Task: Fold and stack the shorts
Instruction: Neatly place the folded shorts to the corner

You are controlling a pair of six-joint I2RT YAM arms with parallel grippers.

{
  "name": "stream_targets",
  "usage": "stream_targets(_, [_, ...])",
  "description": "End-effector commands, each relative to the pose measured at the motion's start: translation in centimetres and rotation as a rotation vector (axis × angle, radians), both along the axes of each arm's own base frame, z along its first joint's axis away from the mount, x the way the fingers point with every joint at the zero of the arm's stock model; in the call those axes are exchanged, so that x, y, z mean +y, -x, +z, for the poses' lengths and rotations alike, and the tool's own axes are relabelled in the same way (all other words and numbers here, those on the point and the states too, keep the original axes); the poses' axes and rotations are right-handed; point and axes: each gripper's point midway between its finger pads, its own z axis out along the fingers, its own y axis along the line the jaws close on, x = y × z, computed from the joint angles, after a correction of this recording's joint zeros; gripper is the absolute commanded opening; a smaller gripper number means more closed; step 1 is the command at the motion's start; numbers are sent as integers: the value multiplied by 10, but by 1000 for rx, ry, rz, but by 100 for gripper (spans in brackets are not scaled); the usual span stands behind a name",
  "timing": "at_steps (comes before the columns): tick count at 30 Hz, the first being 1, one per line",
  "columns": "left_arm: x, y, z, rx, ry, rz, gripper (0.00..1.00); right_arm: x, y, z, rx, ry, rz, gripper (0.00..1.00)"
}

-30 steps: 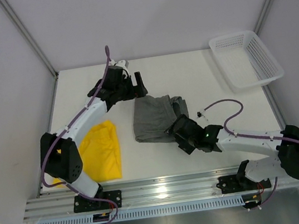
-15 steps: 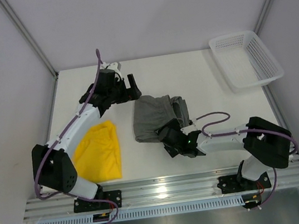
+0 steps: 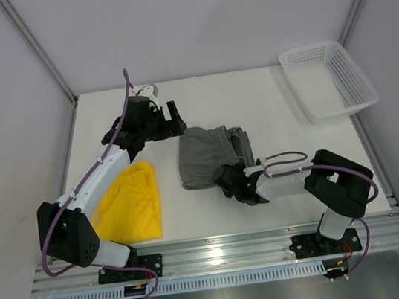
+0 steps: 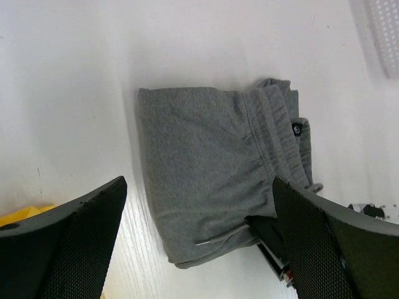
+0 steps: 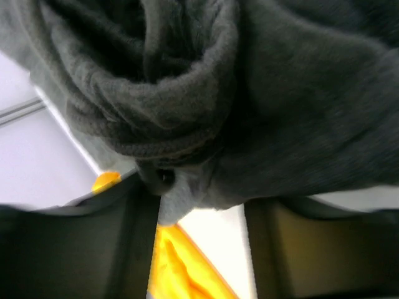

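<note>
A: Step in hand?
B: A fold of the grey-green shorts is judged under way. The right end effector is set at their near edge, fingers either side of bunched cloth. A firm pinch cannot be told.
A: Yellow shorts?
B: Laid flat, near and left of the grey-green shorts, apart from them, untouched. Stacking not yet done.
A: Left end effector?
B: Spread wide, nothing in it, held just beyond the grey-green shorts' far-left corner.
A: Next move?
B: Judged: the near edge must be gripped securely and carried over the far part without the cloth being dragged along the bench. The basket, far right of the grey-green shorts, isn't needed.
</note>
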Motion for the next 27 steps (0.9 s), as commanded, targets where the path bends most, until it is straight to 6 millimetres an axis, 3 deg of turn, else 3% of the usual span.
stream_targets(1, [3, 0, 11, -40, 14, 8, 99, -21, -17, -10, 14, 10, -105, 41])
stream_targets(3, [3, 0, 11, -38, 20, 8, 99, -32, -20, -14, 41, 26, -84, 14])
stream_targets(5, [0, 0, 11, -36, 28, -3, 99, -51, -14, -24, 68, 57, -44, 0])
stream_targets(8, [-5, 1, 6, -28, 33, -29, 99, -74, -8, -17, 72, 146, 116, 0])
stream_targets(11, [-10, 1, -8, 7, 32, -59, 99, -103, 14, -13, 104, 338, 356, 0])
stream_targets(12, [-14, 0, -12, 11, 38, -71, 99, -125, 19, -18, 104, 447, 465, 0])
stream_targets(14, [-19, -1, -26, 39, 43, -88, 99, -133, 24, -2, 42, 438, 596, 2])
stream_targets(15, [-25, 0, -29, 46, 60, -112, 99, -141, 24, 0, 34, 439, 641, 4])
stream_targets(16, [-31, -3, -31, 38, 74, -128, 99, -166, 13, 1, 22, 473, 666, 6])
stream_targets(17, [-36, -5, -41, 58, 79, -143, 99, -172, 10, 4, 9, 449, 699, 8])
stream_targets(19, [-51, -10, -42, 56, 101, -183, 99, -187, -5, 16, -8, 424, 771, 11])
stream_targets(20, [-57, -12, -55, 78, 95, -195, 99, -192, -8, 5, 47, 420, 802, 16])
stream_targets(21, [-66, -13, -56, 72, 99, -218, 99, -198, -6, 0, 100, 429, 827, 18])
stream_targets(22, [-71, -18, -57, 65, 97, -223, 99, -197, -22, 7, 86, 444, 848, 21])
stream_targets(23, [-78, -23, -54, 55, 101, -233, 99, -199, -27, 3, 101, 467, 889, 34])
stream_targets(24, [-83, -26, -73, 95, 89, -239, 99, -200, -26, -12, 169, 459, 913, 44])
stream_targets(26, [-99, -33, -73, 83, 100, -262, 99, -195, -38, -12, 149, 434, 893, 93])
stream_targets(27, [-108, -31, -88, 109, 95, -278, 99, -194, -45, -10, 125, 438, 875, 98])
